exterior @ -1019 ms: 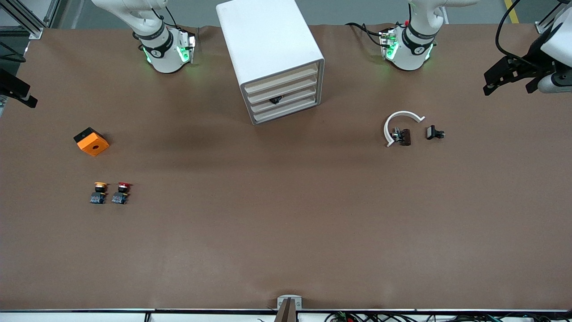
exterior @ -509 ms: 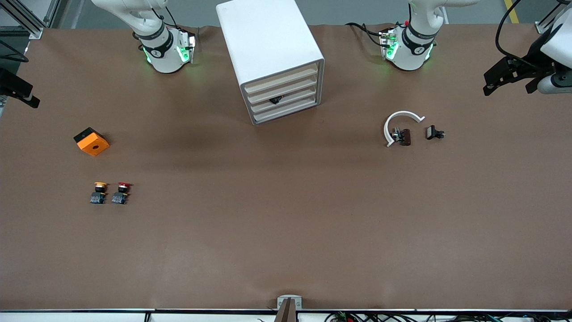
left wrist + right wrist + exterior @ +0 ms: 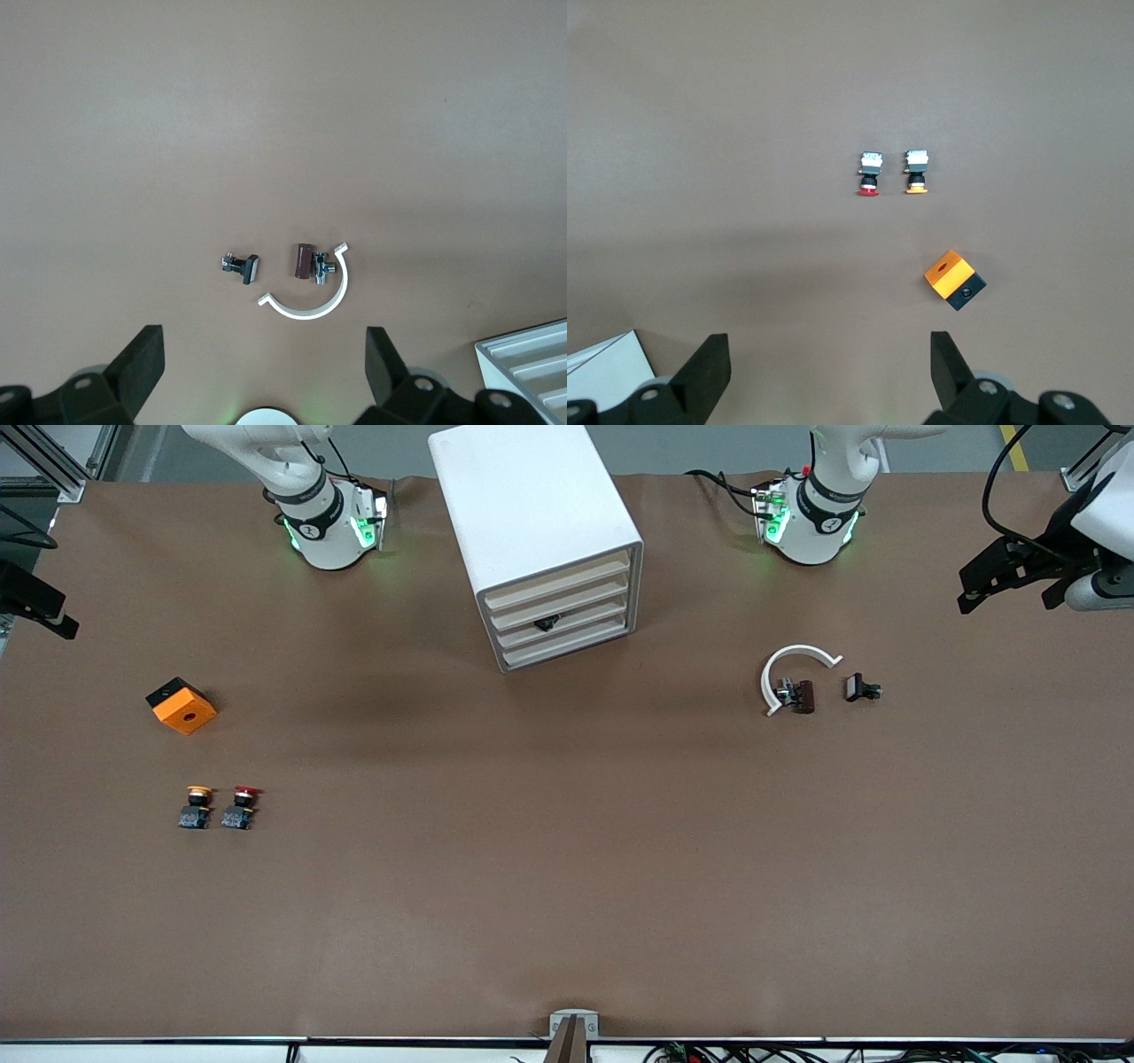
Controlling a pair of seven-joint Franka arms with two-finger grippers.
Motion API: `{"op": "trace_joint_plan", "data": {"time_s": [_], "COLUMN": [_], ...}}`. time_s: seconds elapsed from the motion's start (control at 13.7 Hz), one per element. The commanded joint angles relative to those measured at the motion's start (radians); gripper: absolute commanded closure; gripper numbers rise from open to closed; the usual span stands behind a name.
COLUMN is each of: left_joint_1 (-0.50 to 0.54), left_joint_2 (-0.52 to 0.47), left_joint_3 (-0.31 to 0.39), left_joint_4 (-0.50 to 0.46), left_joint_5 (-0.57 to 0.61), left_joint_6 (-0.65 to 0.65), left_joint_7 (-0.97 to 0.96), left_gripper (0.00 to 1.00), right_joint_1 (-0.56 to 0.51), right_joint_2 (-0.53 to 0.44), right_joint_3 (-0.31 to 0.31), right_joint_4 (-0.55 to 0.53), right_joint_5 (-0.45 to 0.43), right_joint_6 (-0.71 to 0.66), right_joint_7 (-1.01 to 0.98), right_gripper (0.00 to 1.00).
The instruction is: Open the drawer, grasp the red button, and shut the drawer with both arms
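Observation:
The white cabinet [image 3: 536,522] stands between the two arm bases. Its four cream-fronted drawers [image 3: 560,607] are all shut, and a small black piece [image 3: 547,623] sits on the third one down. The red-capped button [image 3: 241,806] stands on the table toward the right arm's end, beside a yellow-capped one [image 3: 195,806]. The red button also shows in the right wrist view [image 3: 869,173]. My right gripper [image 3: 40,607] [image 3: 828,347] is open and empty, high over the table at that end. My left gripper [image 3: 1008,598] [image 3: 264,345] is open and empty, high over the left arm's end.
An orange cube with a hole [image 3: 182,705] lies farther from the front camera than the buttons. Toward the left arm's end lie a white C-shaped ring [image 3: 793,669], a brown part [image 3: 802,696] and a small black part [image 3: 861,688].

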Motion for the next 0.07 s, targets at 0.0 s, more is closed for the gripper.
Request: {"op": "trace_joint_plan", "data": {"time_s": [0.0], "left_joint_1": [0.001], "left_joint_2": [0.01], "left_joint_3": [-0.004], "left_joint_4": [0.027], "left_joint_5": [0.018], "left_joint_6": [-0.023], "left_joint_7": [0.003], "left_gripper": [0.0], "right_joint_1": [0.008], "right_joint_2": [-0.026], "right_joint_3": [-0.001], "right_joint_4": [-0.028], "right_joint_5": [-0.018], "right_joint_6": [0.015], "right_joint_7": [-0.014], "right_gripper": [0.0]}}
